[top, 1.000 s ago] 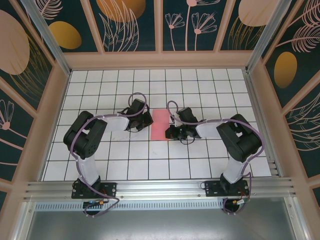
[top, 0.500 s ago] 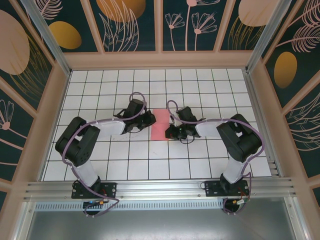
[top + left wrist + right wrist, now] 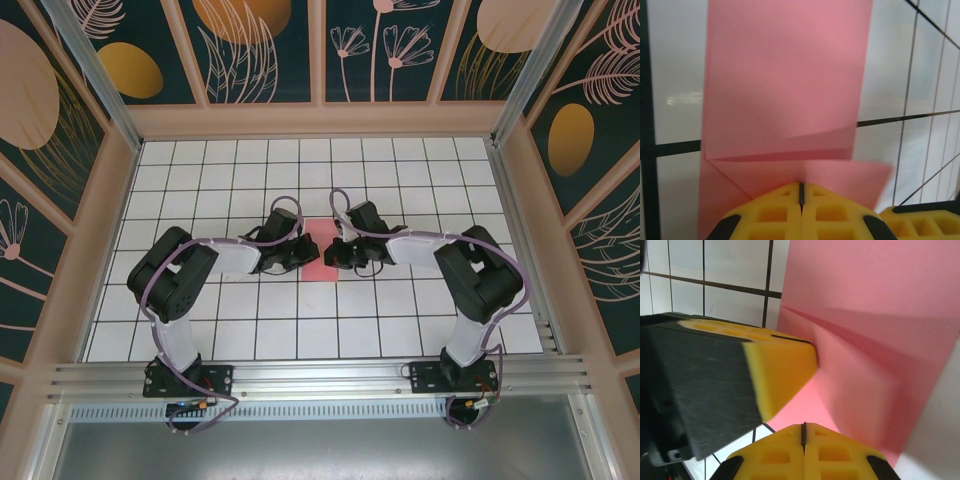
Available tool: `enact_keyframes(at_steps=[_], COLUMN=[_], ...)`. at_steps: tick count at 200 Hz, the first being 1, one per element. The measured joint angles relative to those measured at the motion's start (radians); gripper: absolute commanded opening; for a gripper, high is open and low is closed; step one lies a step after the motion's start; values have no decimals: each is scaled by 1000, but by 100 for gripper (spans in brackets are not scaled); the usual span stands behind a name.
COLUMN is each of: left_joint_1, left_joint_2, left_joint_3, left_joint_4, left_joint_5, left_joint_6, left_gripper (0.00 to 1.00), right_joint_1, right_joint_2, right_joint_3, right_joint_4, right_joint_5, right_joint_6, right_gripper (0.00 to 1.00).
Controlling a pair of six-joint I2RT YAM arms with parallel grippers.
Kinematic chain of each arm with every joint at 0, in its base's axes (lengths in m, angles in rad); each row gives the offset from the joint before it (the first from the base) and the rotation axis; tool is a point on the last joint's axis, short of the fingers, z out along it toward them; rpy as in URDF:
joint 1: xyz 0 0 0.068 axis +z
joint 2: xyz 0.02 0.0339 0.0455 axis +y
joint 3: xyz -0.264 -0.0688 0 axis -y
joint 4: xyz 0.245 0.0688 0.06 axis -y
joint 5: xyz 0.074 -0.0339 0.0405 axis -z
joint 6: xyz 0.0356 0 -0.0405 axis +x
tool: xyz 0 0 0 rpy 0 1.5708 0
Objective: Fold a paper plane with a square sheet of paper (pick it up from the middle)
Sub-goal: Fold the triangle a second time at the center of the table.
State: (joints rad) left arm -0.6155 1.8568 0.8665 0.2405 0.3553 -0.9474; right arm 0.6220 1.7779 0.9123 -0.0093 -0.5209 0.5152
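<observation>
White tiled table, marked with thin black grid lines. Near its middle, lying directly on the tiles: the square sheet of paper, pink, folded narrower, with creases.

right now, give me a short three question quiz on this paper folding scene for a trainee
1. True or false: the pink paper lies completely flat, without creases.
2. Where is it? A) middle of the table, between the left end effector and right end effector; B) far left corner; C) off the table.
3. Are those end effectors open or shut?
Key: 1 false, creases show; 2 A; 3 both shut.
</observation>
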Motion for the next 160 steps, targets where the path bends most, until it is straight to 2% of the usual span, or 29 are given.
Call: enact_keyframes(at_steps=[83, 160], left_joint_1=[-2, -9], left_joint_2=[20, 20], left_joint_3=[38, 50], left_joint_4=[-66, -91], left_joint_5=[-26, -46], left_joint_6=[-8, -15], left_gripper=[4, 5], right_joint_1=[5, -2], right_joint_2=[57, -94], right_joint_3=[6, -198], right_joint_4=[-25, 41], right_joint_5=[15, 15], right_joint_6=[-2, 4], right_gripper=[2, 2])
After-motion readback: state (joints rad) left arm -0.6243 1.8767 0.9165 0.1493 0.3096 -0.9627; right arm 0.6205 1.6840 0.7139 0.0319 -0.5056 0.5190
